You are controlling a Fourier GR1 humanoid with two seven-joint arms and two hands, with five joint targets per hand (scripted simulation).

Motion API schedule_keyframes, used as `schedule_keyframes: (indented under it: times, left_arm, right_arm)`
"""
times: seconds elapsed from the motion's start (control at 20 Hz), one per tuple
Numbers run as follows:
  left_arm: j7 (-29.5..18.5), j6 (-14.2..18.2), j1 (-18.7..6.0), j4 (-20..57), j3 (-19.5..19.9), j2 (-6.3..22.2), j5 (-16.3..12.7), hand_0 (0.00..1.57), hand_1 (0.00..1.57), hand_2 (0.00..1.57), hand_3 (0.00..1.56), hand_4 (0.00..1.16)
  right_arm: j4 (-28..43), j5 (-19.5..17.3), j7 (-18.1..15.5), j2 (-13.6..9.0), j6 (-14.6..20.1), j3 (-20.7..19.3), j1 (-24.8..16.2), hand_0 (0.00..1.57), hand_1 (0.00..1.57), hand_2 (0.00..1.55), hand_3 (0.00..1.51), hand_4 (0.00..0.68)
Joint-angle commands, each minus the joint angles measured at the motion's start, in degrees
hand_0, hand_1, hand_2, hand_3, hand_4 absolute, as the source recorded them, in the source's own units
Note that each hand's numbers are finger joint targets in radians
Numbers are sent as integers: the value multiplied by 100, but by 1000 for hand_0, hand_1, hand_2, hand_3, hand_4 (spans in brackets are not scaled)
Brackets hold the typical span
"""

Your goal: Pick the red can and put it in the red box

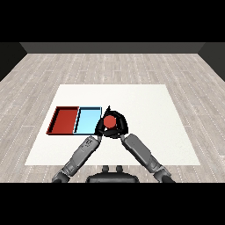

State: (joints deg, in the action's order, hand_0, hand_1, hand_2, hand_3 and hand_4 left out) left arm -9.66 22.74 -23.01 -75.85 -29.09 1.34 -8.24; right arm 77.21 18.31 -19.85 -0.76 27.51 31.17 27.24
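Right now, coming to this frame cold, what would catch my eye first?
The round red can stands out, just right of the two trays, with the black right hand curled round it and the black left hand close at its other side. Next come the flat red tray and the light blue tray, side by side on the white table; both hold nothing.

White table point(145, 132) on a wood-plank floor point(114, 66), red tray point(56, 119) and light blue tray point(81, 116) side by side, touching
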Motion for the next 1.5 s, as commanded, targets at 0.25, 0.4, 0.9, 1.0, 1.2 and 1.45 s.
schedule_keyframes:
  times: [0.25,0.4,0.9,1.0,1.2,1.45]
  left_arm:
    - [278,669,90,-6,-450,-127,-13,1571,1571,1520,1421,904]
    - [9,535,-125,545,-405,-125,-43,1571,1571,1543,1460,1024]
    - [203,891,-200,-1,-188,82,61,1571,1571,1510,1404,871]
    - [175,823,60,-193,-205,103,114,1571,1571,1526,1425,873]
    - [-539,1085,-157,402,-503,-121,-443,1571,1571,1540,1449,964]
    - [-90,1050,-296,243,-310,-122,-227,1571,1571,1569,1491,1140]
  right_arm:
    - [359,69,79,71,25,225,-61,1493,1493,1446,1398,522]
    - [147,182,-233,70,35,356,-172,1461,1461,1438,1391,555]
    - [76,135,-228,67,36,356,52,1520,1520,1461,1399,544]
    - [88,58,16,68,24,60,276,1517,1517,1461,1398,547]
    - [-9,548,-624,70,8,478,-140,1470,1470,1449,1396,532]
    - [286,106,-112,69,-551,-64,-29,0,0,0,0,0]
